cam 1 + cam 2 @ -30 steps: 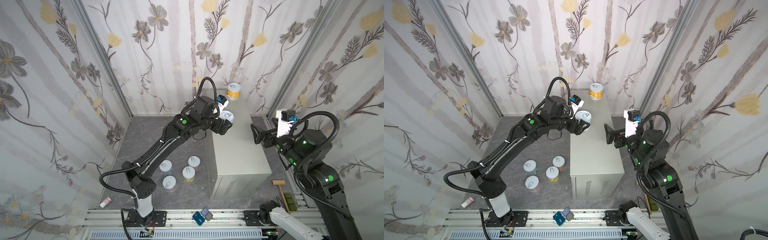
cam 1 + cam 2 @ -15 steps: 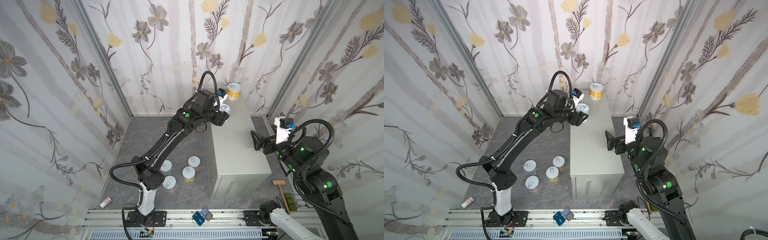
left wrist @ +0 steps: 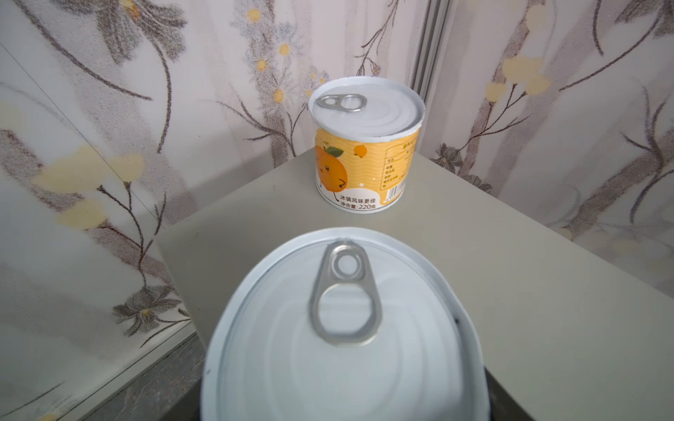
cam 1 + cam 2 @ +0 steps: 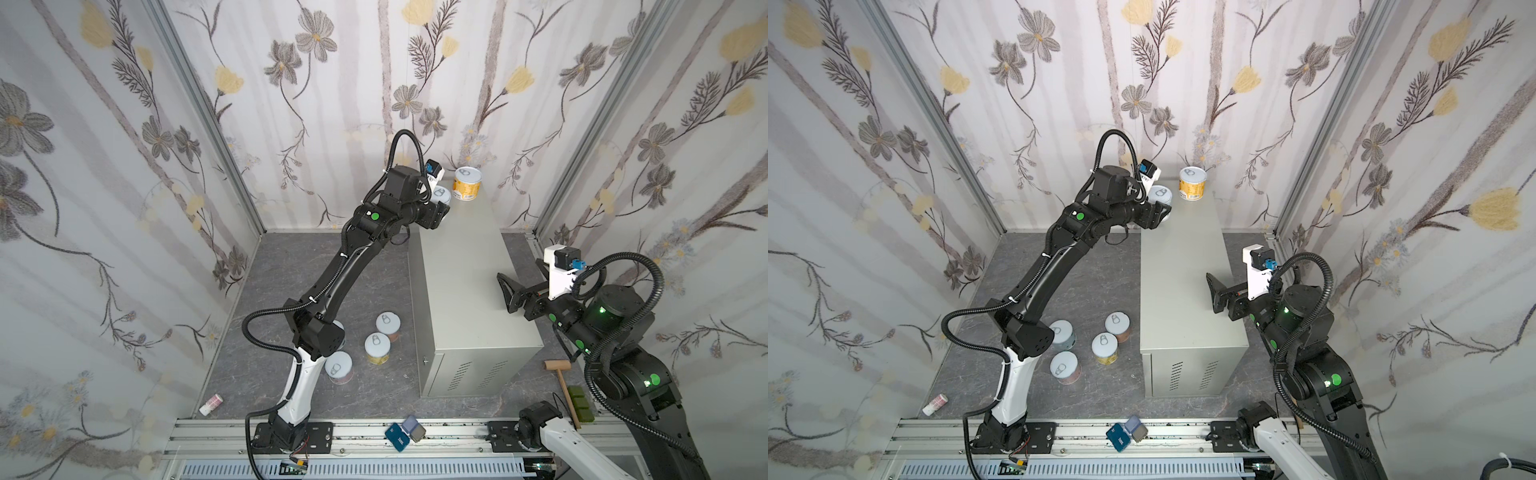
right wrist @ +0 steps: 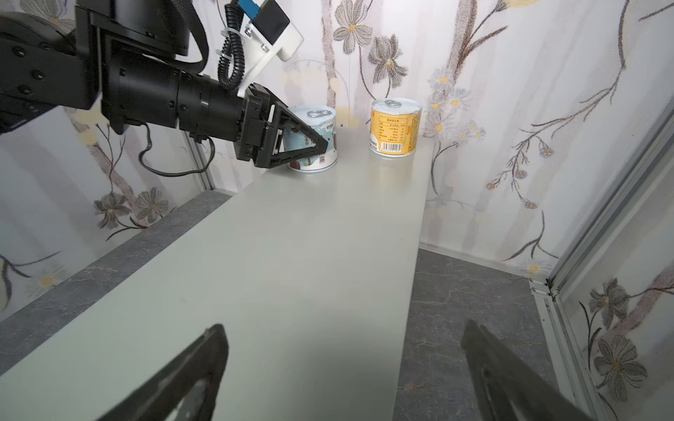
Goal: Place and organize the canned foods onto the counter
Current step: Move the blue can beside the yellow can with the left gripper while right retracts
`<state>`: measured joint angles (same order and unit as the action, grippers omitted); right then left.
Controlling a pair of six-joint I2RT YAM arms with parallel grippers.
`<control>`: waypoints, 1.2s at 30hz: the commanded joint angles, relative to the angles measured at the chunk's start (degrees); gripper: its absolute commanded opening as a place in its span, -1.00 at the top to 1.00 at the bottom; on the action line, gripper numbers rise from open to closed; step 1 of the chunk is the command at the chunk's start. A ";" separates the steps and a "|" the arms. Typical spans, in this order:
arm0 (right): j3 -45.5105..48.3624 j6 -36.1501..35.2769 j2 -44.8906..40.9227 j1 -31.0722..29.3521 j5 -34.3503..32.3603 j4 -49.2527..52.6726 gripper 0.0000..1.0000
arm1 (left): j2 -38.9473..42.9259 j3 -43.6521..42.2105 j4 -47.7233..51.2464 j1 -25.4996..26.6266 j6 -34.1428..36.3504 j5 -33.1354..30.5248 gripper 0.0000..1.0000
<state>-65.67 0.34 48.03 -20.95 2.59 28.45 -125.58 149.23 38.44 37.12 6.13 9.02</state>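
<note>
Moved: light blue can [image 5: 328, 127] carried by left gripper [image 5: 313, 138] to counter [image 5: 291, 255] far end, beside orange can [image 5: 395, 125].
Left gripper: clamped on light blue can, base resting on counter.
Right gripper [image 5: 344, 328]: spread wide, empty, at counter's right edge.

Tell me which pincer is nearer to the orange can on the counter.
Left. The left pincer, shut on a light blue can, is beside the orange can at the far end of the counter. The right pincer, open, is toward its other end.
</note>
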 commanded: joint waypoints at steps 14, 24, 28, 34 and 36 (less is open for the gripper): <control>1.72 0.58 -1.51 -0.05 2.31 -1.90 -0.99 | -6.85 0.71 -14.58 -2.20 1.14 1.46 -0.50; 2.31 0.13 -1.89 -0.06 2.14 -2.58 -0.99 | -8.01 0.67 -14.82 -2.88 1.37 0.30 -0.50; 2.04 -0.12 -1.81 -0.03 2.51 -2.44 -0.99 | -8.37 0.71 -15.15 -3.38 1.39 0.28 -0.51; 1.91 -0.21 -1.71 0.01 2.86 -2.60 -0.99 | -8.74 0.71 -15.56 -3.73 1.12 2.12 -0.52; 1.94 -0.16 -1.71 -0.01 2.95 -2.78 -0.99 | -8.64 0.68 -15.81 -3.77 0.99 3.21 -0.53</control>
<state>-63.57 0.36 46.09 -20.99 4.58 27.94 -133.64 149.77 19.44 33.50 6.48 10.76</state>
